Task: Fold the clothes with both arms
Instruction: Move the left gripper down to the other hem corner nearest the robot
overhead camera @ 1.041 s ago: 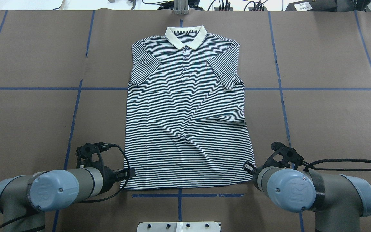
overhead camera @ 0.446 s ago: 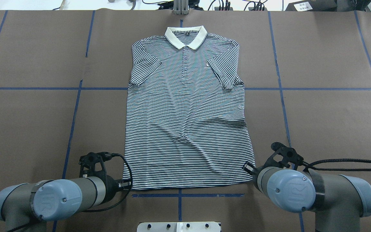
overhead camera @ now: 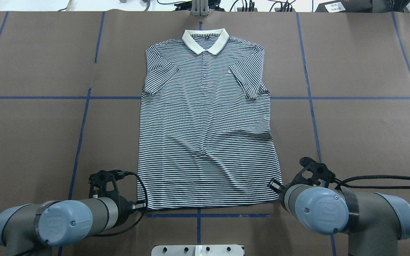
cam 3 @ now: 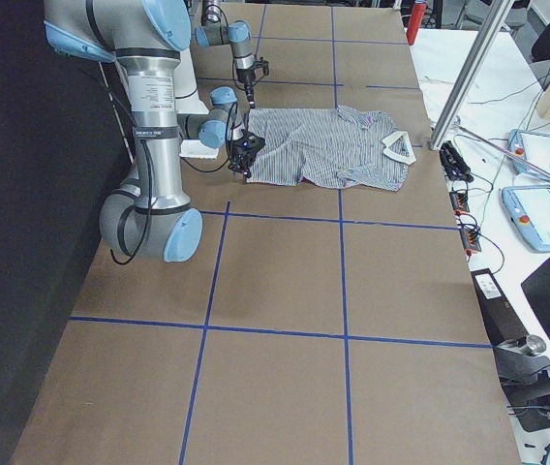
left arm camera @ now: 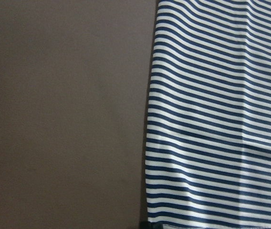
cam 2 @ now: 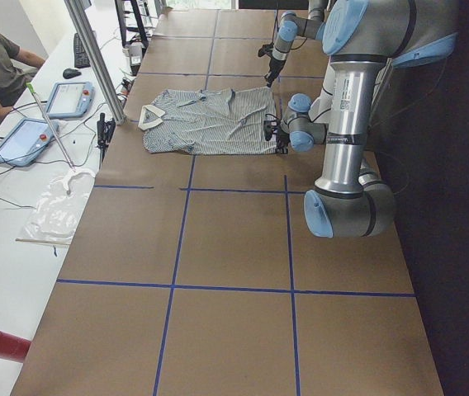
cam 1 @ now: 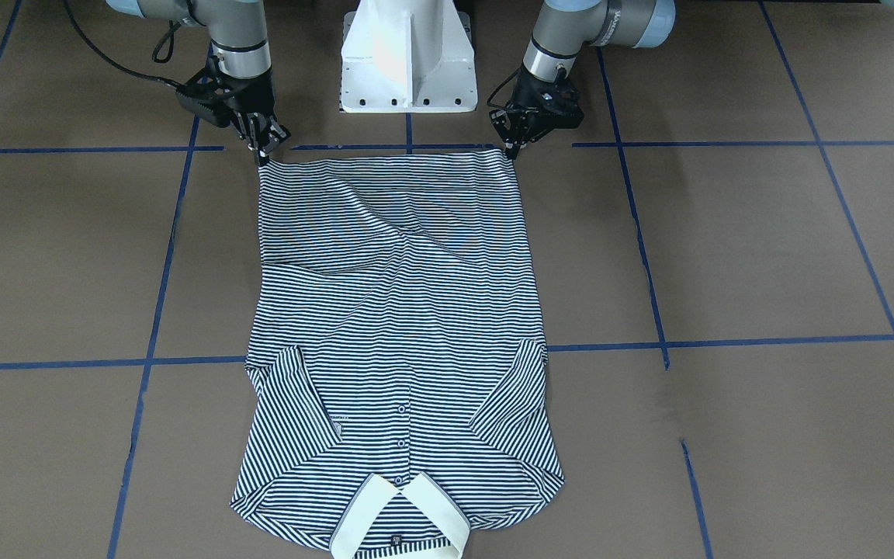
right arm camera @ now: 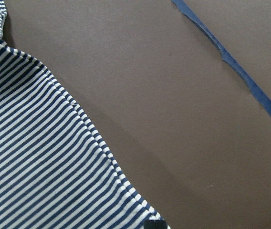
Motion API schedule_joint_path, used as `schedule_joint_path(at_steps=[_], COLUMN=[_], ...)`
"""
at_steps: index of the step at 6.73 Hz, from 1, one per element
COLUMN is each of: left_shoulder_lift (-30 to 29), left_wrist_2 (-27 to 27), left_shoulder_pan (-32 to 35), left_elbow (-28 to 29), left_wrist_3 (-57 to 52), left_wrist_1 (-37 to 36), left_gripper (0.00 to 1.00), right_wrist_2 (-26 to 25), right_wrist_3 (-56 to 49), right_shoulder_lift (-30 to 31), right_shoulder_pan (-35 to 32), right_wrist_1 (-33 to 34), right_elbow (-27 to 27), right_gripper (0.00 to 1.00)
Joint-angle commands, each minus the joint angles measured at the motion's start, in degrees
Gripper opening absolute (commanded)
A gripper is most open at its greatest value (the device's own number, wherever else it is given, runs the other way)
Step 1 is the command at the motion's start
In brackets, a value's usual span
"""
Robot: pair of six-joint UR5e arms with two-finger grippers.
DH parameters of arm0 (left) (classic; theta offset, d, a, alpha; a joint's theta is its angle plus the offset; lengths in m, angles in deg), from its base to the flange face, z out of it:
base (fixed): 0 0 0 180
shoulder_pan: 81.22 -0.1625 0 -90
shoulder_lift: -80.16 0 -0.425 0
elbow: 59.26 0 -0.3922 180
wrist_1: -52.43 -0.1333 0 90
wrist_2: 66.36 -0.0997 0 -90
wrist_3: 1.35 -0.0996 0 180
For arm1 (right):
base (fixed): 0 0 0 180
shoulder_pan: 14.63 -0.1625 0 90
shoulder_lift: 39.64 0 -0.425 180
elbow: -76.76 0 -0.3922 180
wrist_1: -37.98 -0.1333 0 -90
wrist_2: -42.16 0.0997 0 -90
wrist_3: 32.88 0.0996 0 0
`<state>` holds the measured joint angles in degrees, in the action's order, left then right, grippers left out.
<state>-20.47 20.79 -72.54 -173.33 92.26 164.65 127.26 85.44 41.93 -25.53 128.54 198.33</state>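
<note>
**Striped polo shirt flat on the worktop, a gripper at each hem corner**

The polo shirt (cam 1: 400, 310) is laid flat, front side up, in the middle of the brown worktop (cam 1: 726, 248). In the front-facing view its cream collar (cam 1: 439, 516) is seen at the bottom edge of the frame and its hem at the top, just below the white pedestal base (cam 1: 407, 54). Both short sleeves are folded inward onto the body, and a few soft creases are seen in the upper half of the cloth. The worktop is divided by blue tape lines (cam 1: 726, 341).

The right gripper (cam 1: 264, 155) is lowered to the hem corner in the upper left of that view, its tip touching the cloth. The left gripper (cam 1: 511, 149) is placed at the other hem corner, in the upper centre-right. Both pairs of fingers are closed on the hem corners.

In the overhead view the left arm (overhead camera: 59, 220) is seen in the lower left and the right arm (overhead camera: 333, 209) in the lower right, the hem lying between them.

In the left wrist view a straight shirt edge is shown down the middle, with bare worktop to its left. In the right wrist view a shirt edge is shown running diagonally from upper left to bottom centre, and a strip of blue tape is seen in the upper right.
</note>
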Motion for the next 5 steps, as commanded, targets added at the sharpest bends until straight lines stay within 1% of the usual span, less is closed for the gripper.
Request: schedule_joint_path(at_steps=[1, 2, 3, 4, 5], left_shoulder_lift=[-0.4, -0.3, -0.1, 0.5, -0.4], left_wrist_2=[0.0, -0.1, -0.1, 0.1, 0.1], left_shoulder_pan=[-1.9, -4.1, -5.7, -5.2, -4.1], left_elbow=[-6.2, -10.3, -13.2, -14.6, -14.2], left_wrist_3=[4.2, 7.2, 9.3, 8.9, 8.4], left_wrist_1=[-4.9, -8.9, -10.1, -10.2, -10.1], left_gripper=[0.00, 0.00, 0.00, 0.00, 0.00], right_wrist_2=[0.2, 0.2, 0.2, -0.4, -0.4], right_wrist_3=[0.1, 0.2, 0.5, 0.5, -0.5], right_shoulder_lift=[1.7, 6.1, 8.8, 8.4, 7.7], right_shoulder_pan=[1.7, 4.4, 6.1, 4.5, -0.2], right_wrist_1=[0.1, 0.0, 0.0, 0.1, 0.0], right_elbow=[3.9, 9.0, 13.0, 14.2, 13.9], right_gripper=[0.00, 0.00, 0.00, 0.00, 0.00])
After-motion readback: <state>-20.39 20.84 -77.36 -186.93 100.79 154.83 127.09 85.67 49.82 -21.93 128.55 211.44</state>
